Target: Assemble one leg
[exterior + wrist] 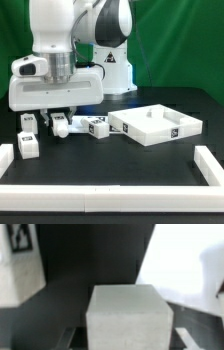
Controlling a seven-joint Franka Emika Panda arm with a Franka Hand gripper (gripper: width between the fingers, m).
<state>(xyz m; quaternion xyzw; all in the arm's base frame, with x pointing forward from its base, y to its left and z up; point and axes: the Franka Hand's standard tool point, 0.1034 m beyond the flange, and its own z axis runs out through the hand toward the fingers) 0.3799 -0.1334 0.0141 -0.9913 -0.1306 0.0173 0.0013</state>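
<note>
My gripper (58, 116) is down at table level on the exterior view's left. In the wrist view a white block-like leg (125, 317) fills the space between my two fingers (74, 337), which sit tight against its sides. This leg (62, 125) lies on the black table under my hand. Three more legs lie nearby: one (28, 121) and another (28, 146) to the exterior view's left of my hand, and one (96, 126) to its right. The large white square tabletop (156, 125) lies further to the exterior view's right.
Low white walls edge the work area at the front (110, 190), left (5, 158) and right (207, 160). The robot's base (115, 70) stands behind. A green backdrop closes the rear.
</note>
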